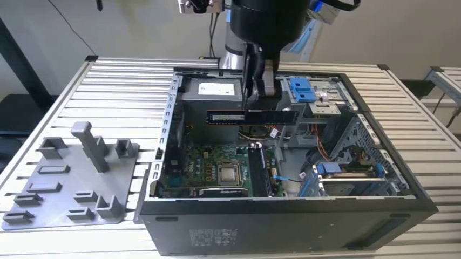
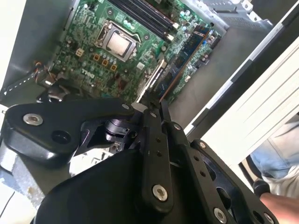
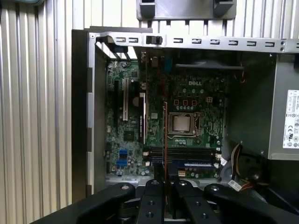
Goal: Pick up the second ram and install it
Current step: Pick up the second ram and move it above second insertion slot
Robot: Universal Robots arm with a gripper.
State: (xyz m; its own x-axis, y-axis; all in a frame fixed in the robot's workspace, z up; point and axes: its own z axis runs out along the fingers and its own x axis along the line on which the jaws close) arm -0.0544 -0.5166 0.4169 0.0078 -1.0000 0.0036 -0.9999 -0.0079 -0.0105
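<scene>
The second ram (image 1: 252,116), a long dark stick, hangs level above the open computer case, over the gap between the grey power-supply box (image 1: 209,89) and the green motherboard (image 1: 209,167). My gripper (image 1: 257,109) is shut on its middle from above. In the first wrist view the stick shows edge-on as a thin line (image 3: 164,140) (image 2: 152,81) running out from between the black fingers (image 3: 154,200) (image 2: 156,140). It hangs over the board near the memory slots (image 3: 182,154). A blue stick (image 2: 187,51) sits in the slot nearest the board's edge.
The processor socket (image 3: 181,122) lies beside the slots. Blue drive brackets (image 1: 303,89) and a metal drive cage (image 1: 360,156) fill the case at the exterior view's right. A grey parts fixture (image 1: 72,178) stands on the slatted table at its left. Part of a person (image 2: 275,158) shows beside the table.
</scene>
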